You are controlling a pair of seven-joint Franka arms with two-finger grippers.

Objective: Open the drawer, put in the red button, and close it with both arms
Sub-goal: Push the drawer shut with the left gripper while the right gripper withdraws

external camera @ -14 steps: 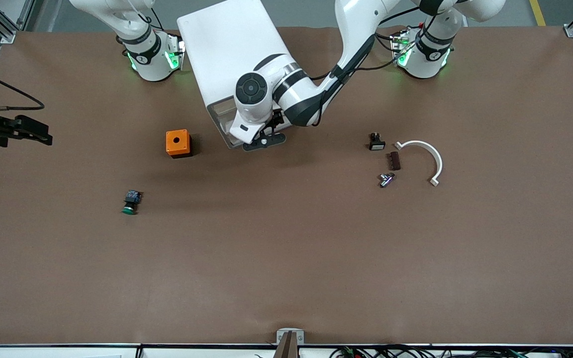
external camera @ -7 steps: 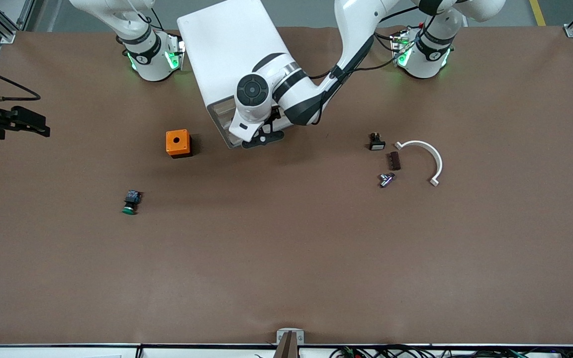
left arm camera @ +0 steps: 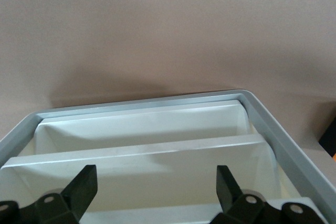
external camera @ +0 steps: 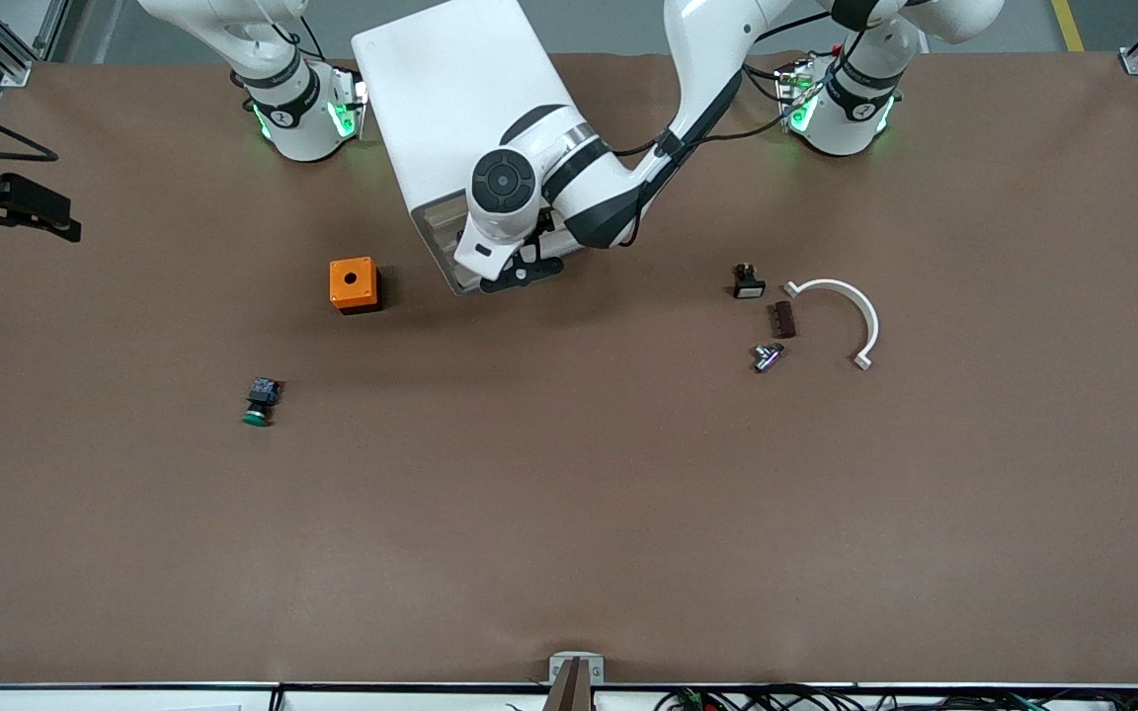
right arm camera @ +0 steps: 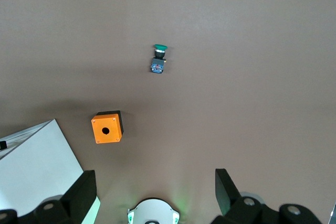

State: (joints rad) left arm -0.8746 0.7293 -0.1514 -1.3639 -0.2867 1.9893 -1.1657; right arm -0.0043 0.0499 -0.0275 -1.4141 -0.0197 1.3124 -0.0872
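Left gripper [external camera: 522,276] edged toward cabinet [external camera: 450,118]; fingers [left arm camera: 81,187] wide, drawer [left arm camera: 157,148] at 12 o'clock between them. Right gripper [right arm camera: 152,192] wide, aloft.

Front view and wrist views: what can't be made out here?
1. Red button: seen in no view.
2. Drawer: in the front view, the left arm covers the cabinet front; the left wrist view's edge cuts it off at the open left gripper.
3. Right gripper: open; cropped by the front view's edge.
4. Small black part beside the white curved piece: too small to identify.
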